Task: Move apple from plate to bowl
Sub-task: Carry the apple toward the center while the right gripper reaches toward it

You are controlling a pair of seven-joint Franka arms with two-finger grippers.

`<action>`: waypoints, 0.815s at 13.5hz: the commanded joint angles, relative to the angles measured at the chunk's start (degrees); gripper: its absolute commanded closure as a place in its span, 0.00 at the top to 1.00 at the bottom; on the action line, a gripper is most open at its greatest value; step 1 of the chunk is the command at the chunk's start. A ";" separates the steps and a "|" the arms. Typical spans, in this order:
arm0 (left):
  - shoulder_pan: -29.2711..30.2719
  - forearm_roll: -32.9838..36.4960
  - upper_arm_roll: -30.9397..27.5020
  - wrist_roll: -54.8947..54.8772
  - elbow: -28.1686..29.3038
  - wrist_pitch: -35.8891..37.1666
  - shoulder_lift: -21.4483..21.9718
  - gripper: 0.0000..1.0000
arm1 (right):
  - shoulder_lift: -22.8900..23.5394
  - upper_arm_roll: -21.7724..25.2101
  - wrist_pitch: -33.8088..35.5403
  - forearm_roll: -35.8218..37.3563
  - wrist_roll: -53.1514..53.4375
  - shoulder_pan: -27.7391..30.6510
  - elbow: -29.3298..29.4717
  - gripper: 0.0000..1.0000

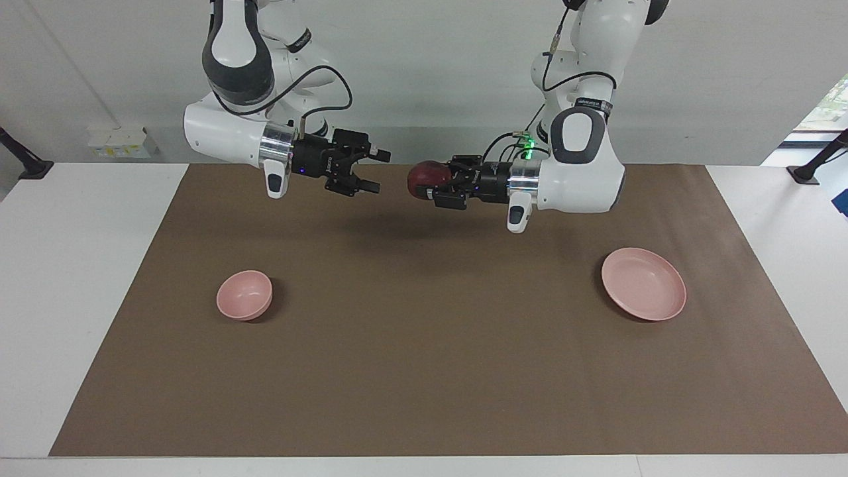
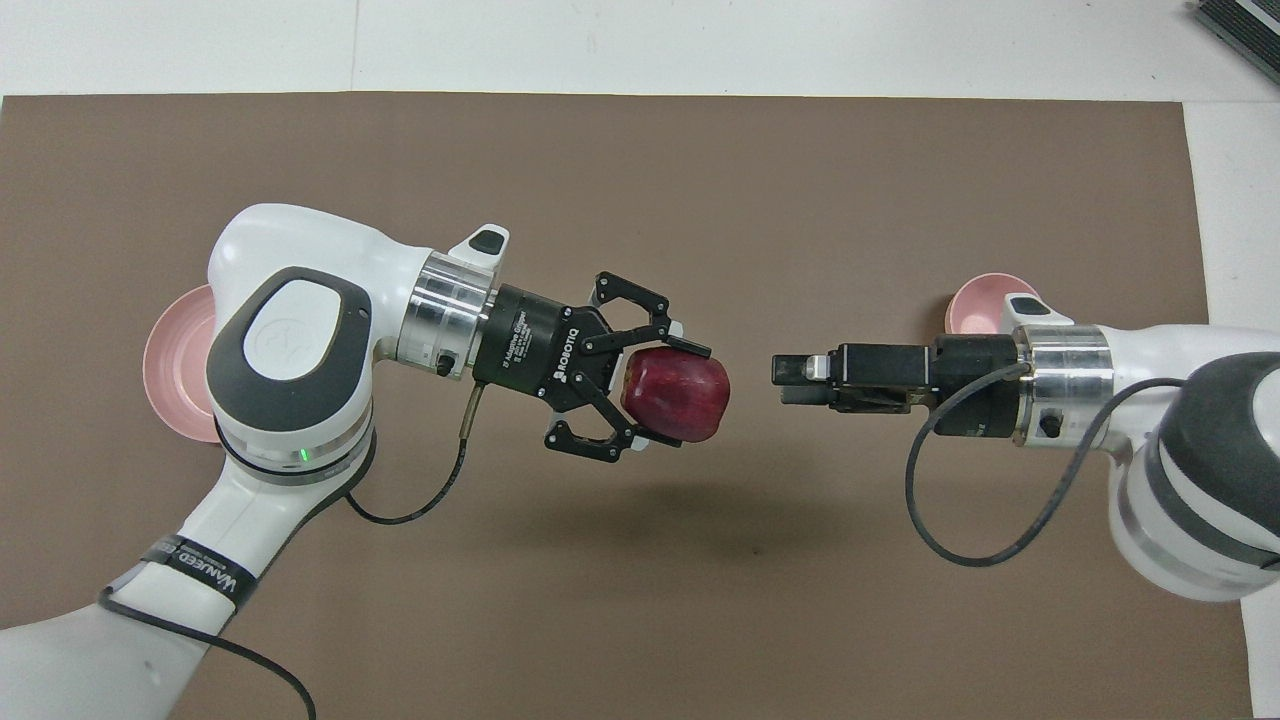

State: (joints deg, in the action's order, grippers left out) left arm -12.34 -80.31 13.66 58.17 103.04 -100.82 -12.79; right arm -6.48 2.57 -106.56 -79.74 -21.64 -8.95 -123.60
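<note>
My left gripper (image 1: 428, 183) is shut on the dark red apple (image 1: 417, 176) and holds it in the air over the middle of the brown mat, also seen in the overhead view, gripper (image 2: 678, 396) and apple (image 2: 690, 385). My right gripper (image 1: 376, 171) is open and empty, also in the air, pointing at the apple with a gap between them; the overhead view shows it edge-on (image 2: 792, 381). The pink plate (image 1: 644, 283) lies empty toward the left arm's end, partly hidden under the left arm from overhead (image 2: 172, 365). The pink bowl (image 1: 244, 295) stands empty toward the right arm's end (image 2: 985, 303).
A brown mat (image 1: 424, 371) covers most of the white table. The plate and bowl are the only things lying on it. A dark object (image 2: 1240, 25) sits at the table's corner farthest from the robots.
</note>
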 commanded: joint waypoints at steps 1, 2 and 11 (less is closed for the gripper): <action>-0.49 -5.98 2.94 5.18 4.44 -5.16 3.65 0.00 | -1.70 -0.02 0.73 -1.91 -0.77 0.42 -2.08 1.00; -1.01 -6.87 3.47 5.37 4.88 -6.13 4.09 0.00 | -1.70 -0.02 1.69 -1.91 -0.77 0.78 -2.09 1.00; -7.78 -21.38 4.62 5.28 8.67 -19.06 6.20 0.00 | -3.19 0.33 7.67 -0.34 -0.25 3.85 -4.10 1.00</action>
State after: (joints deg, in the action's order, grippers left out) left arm -19.82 -99.58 18.62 62.68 109.96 -118.32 -8.53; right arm -7.28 3.03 -100.65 -79.85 -21.64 -6.55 -125.11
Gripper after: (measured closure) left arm 0.247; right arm 0.000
